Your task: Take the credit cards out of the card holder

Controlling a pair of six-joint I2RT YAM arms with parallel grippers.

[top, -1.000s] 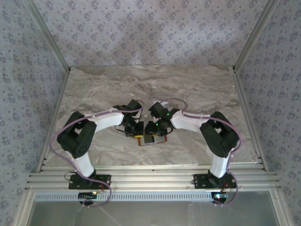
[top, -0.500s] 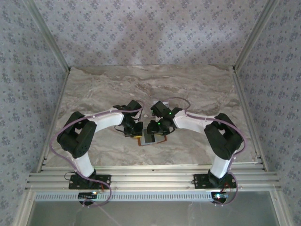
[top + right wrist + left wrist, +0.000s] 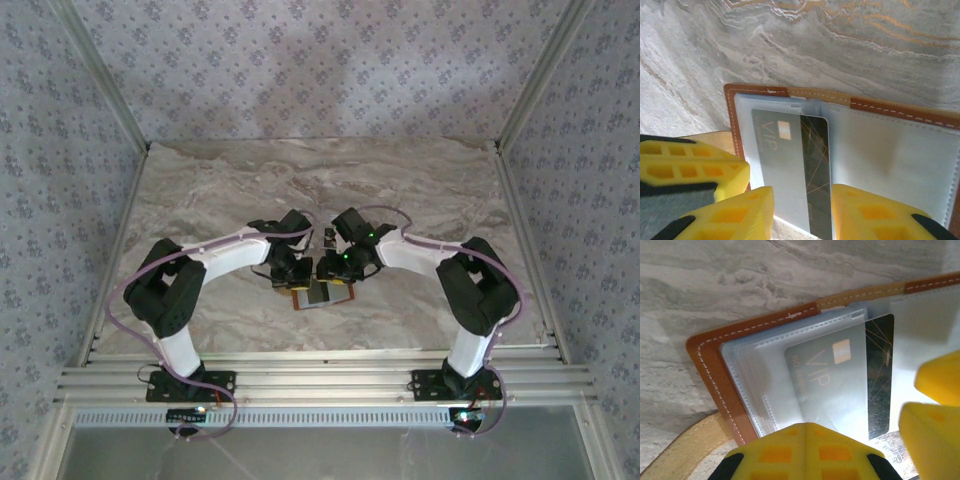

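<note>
While the card holder [image 3: 890, 150] lies opened flat on the desk [image 3: 420, 190], close to the near edge and about midway between the left and right edges, both arms are bent in over it. The credit cards [image 3: 790, 170] are not out yet. One sits in a clear sleeve [image 3: 765, 360] on its left half, pale grey under the sleeve and dark where it sticks out past the sleeve's edge.

The left gripper [image 3: 800, 440] has its jaws together and looks to be pinning that half down at its near edge; I cannot see anything nipped between them. The right gripper [image 3: 802, 215] has its jaws apart, one either side of the card's near end, not clamped on them.

To my eye this is the pull-out step, right at the point of taking hold. The next move calls for closing on the exposed card end alone, not the sleeve, then drawing the card out along it with the card holder held down so it does not slide.

The card reads "VIP" in gold beside a small gold chip. A line of print next to it is too small to read. The card's dark strip carries only thin gold lines.
</note>
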